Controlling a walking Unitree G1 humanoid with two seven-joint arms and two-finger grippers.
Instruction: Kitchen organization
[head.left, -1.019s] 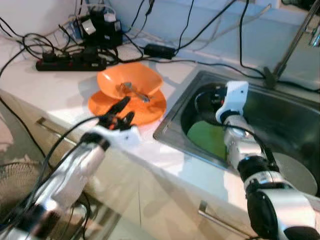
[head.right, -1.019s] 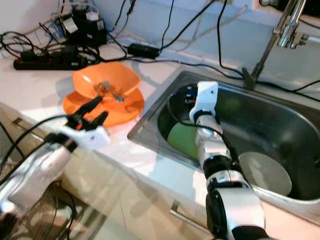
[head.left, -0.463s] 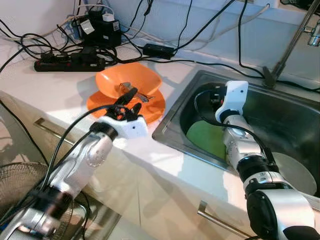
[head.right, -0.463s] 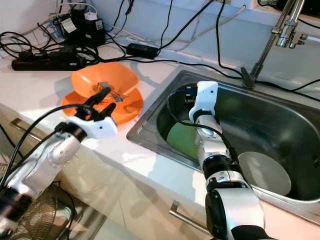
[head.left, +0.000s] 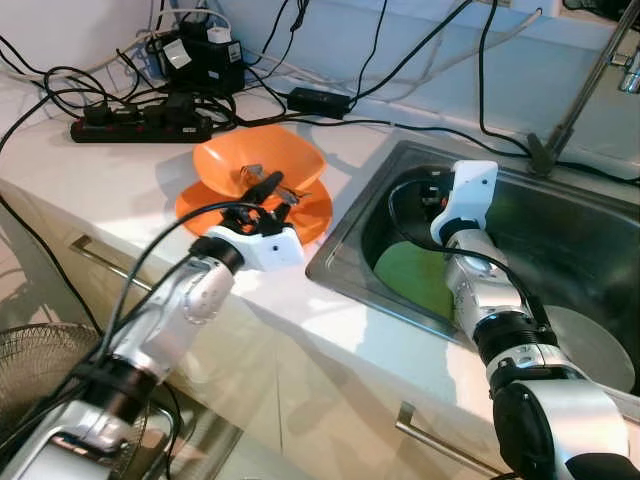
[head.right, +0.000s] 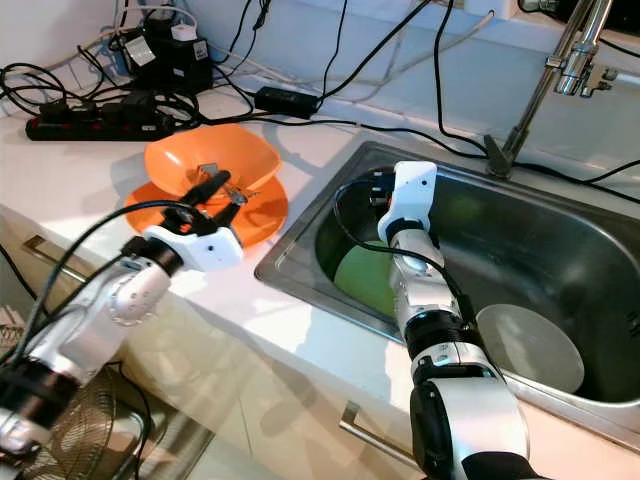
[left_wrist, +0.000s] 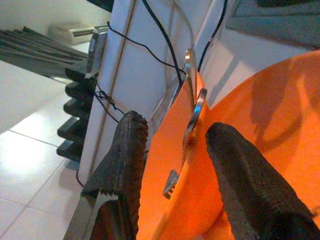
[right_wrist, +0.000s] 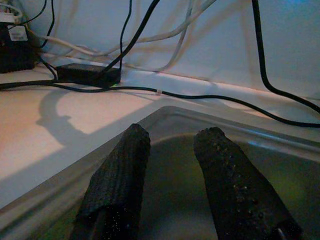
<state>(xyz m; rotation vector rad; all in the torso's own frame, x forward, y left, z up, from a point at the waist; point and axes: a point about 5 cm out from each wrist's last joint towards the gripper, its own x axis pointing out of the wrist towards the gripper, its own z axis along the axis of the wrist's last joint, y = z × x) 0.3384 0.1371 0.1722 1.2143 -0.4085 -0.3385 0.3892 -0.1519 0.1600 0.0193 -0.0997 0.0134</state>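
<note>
Since a second ago the left gripper (head.left: 268, 192) has slid forward across the counter (head.left: 110, 170) and now sits right at the near rim of the orange bowl (head.left: 262, 163). Its fingers are spread apart, one on each side of the bowl's edge, and in the left wrist view the metal fork (left_wrist: 192, 112) lying in the bowl shows between the two black fingers (left_wrist: 125, 160) without either one touching it.

Bowl's stacked on an orange plate (head.left: 205, 208), with a black power strip (head.left: 140, 127) and a tangle of cables off toward 10 o'clock from it.

Moving right, you hit the steel sink (head.left: 345, 235). The right gripper (right_wrist: 172, 190) is hanging above its left end and hasn't really budged. Its fingers are parted with nothing between them, just the sink's back rim ahead. Under that arm there's a green plate (head.left: 412, 275) on the sink floor, and a grey plate (head.left: 590, 345) at about 4 o'clock from it. The faucet (head.right: 560, 60) stands up at the far right corner.
</note>
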